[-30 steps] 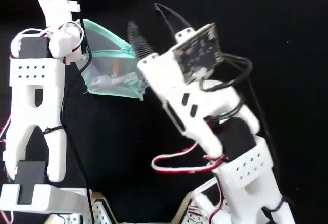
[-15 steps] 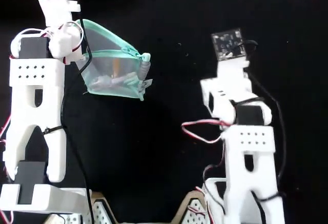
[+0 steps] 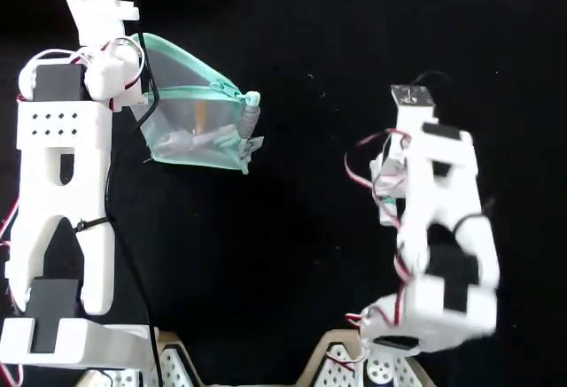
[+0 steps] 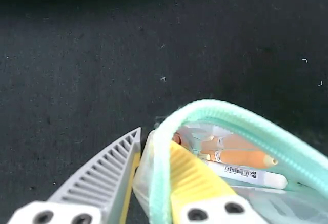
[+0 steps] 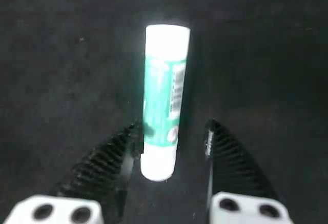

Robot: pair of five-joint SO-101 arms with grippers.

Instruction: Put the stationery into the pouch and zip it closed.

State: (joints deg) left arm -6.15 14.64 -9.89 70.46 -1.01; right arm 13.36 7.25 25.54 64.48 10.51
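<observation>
We hold the pouch (image 3: 190, 95) in our left jaws at the far left part of the black tabletop (image 3: 310, 68), close beside the left arm (image 3: 62, 166). The left jaws are clamped on the pouch's wall at its rim. In the left wrist view the yellow jaw lies inside the mouth and the pale ribbed jaw lies outside. The pouch is translucent, edged with a mint-green zipper band, and its mouth stands open where we grip it.

Through the opening we see an orange pen (image 4: 241, 156) and a white pen (image 4: 246, 174) lying side by side within. At the pouch's corner away from the left arm, a grey stick (image 3: 249, 119) with a mint-green tip stands up. We cannot tell whether it sits inside or just against the pouch.

Our right arm (image 3: 438, 219) is folded over the right part of the tabletop, well apart from the pouch. The right jaws are spread wide and hold nothing. A glue stick (image 5: 163, 101), white with a green label, lies flat on the tabletop below them. One end sits between the two black jaw tips, nearer one jaw than the other, and we cannot tell whether it touches that jaw. The rest of it reaches out past the tips.
</observation>
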